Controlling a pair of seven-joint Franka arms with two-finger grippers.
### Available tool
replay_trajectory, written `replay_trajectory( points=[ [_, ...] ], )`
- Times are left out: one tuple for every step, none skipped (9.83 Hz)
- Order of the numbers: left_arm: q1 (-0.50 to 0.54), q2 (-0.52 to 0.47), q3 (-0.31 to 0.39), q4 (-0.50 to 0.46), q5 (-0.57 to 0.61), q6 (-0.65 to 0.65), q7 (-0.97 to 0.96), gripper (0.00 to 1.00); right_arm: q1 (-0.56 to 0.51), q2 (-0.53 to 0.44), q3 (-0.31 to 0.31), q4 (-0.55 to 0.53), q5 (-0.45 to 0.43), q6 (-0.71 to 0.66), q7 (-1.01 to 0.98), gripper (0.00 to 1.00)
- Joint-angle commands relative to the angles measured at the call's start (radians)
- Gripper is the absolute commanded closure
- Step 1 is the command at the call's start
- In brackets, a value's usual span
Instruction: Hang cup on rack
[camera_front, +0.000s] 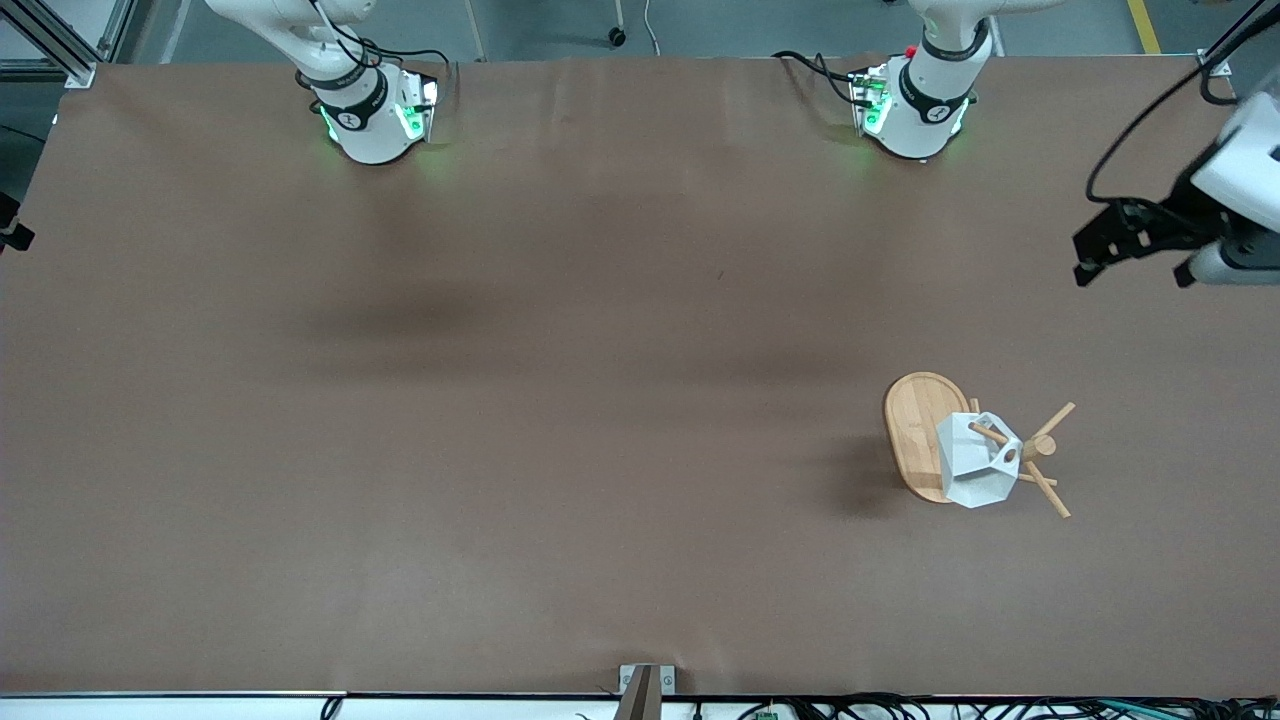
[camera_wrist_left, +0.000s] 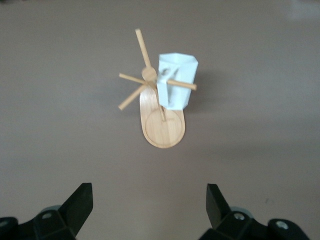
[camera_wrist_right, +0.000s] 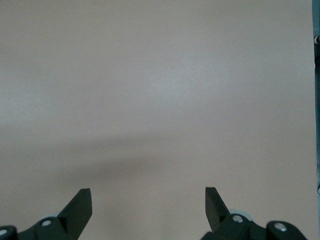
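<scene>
The white faceted cup (camera_front: 968, 468) hangs on a peg of the bamboo rack (camera_front: 915, 425), above its oval base, toward the left arm's end of the table. My left gripper (camera_front: 1133, 262) is open and empty, raised over the table near the left arm's end, well apart from the rack. Its wrist view shows the cup (camera_wrist_left: 177, 82) on the rack (camera_wrist_left: 162, 129) ahead of the open left gripper (camera_wrist_left: 149, 200). My right gripper (camera_wrist_right: 148, 202) is open and empty over bare table. It is mostly out of the front view.
The brown table (camera_front: 560, 400) carries nothing else. The arm bases (camera_front: 375, 115) stand along the edge farthest from the front camera. A small bracket (camera_front: 645, 680) sits at the table's nearest edge.
</scene>
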Motion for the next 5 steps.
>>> replay_trajectory(
  points=[
    [-0.055, -0.092, 0.054, -0.14, -0.028, 0.006, -0.008, 0.0, -0.015, -0.012, 0.013, -0.019, -0.009, 0.008, 0.004, 0.0],
    [-0.057, -0.092, 0.057, -0.134, -0.028, 0.0, 0.011, 0.0, -0.017, -0.012, 0.014, -0.019, -0.009, 0.008, 0.004, 0.0],
    [-0.057, -0.091, 0.059, -0.128, -0.03, 0.0, 0.013, 0.0, -0.017, -0.012, 0.013, -0.019, -0.01, 0.008, 0.004, 0.0],
    [-0.057, -0.091, 0.065, -0.127, -0.031, -0.001, 0.013, 0.0, -0.017, -0.012, 0.013, -0.019, -0.009, 0.008, 0.004, 0.0],
    [-0.057, -0.092, 0.065, -0.127, -0.031, -0.003, 0.012, 0.0, -0.017, -0.012, 0.013, -0.019, -0.009, 0.008, 0.004, 0.0]
  ],
)
